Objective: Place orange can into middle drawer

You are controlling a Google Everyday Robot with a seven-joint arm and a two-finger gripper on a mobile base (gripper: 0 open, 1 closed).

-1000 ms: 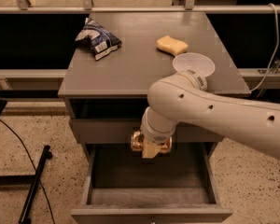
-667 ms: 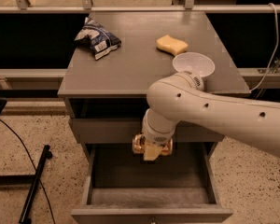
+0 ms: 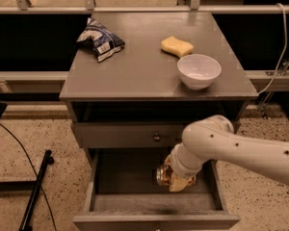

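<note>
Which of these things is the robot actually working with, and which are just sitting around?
In the job: orange can; middle drawer, pulled open; gripper, down in that drawer, jaws shut on the can.
Just lying about: snack bag, yellow sponge, white bowl, all on the cabinet top.

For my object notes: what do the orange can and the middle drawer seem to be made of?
The orange can, held by the gripper low in the middle drawer, looks like shiny metal: it glints. The drawer looks like matte grey painted wood, probably.
</note>
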